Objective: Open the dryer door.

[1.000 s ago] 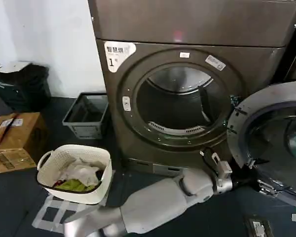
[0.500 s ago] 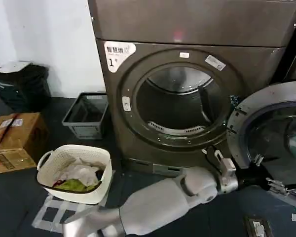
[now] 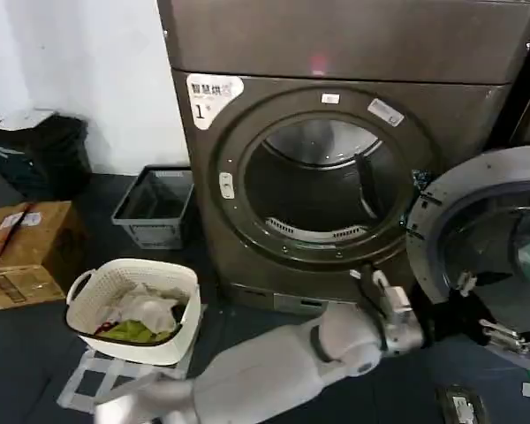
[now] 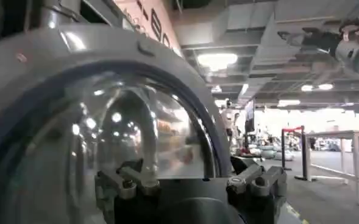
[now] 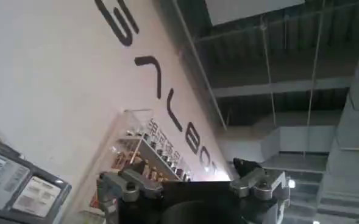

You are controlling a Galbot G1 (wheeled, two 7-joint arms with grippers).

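The dryer [image 3: 336, 177] fills the centre and top of the head view, its round drum opening fully exposed. The dryer door [image 3: 490, 252] hangs swung out at the right edge of that frame, grey inner side toward us, so the opening looks nearly done and what remains is finishing the push cleanly.

Our left arm reaches across the bottom of the head view, from lower left to lower right, and the left gripper [image 3: 503, 334] sits low against the inner side of the door. In the left wrist view the left gripper [image 4: 191, 185] has its fingers spread apart with nothing between them, and the door's domed window rises just beyond them. The right gripper [image 5: 191, 185] is likewise spread and empty, aimed up at a wall with lettering and a ceiling; it seems idle.

To do this well, we would keep contact on the grey rim rather than the glass, and press along the arc the hinge allows, not straight outward. We should slow as the door nears its stop so it does not rebound, and keep the forearm clear of the white basket [image 3: 134, 309] at lower left.
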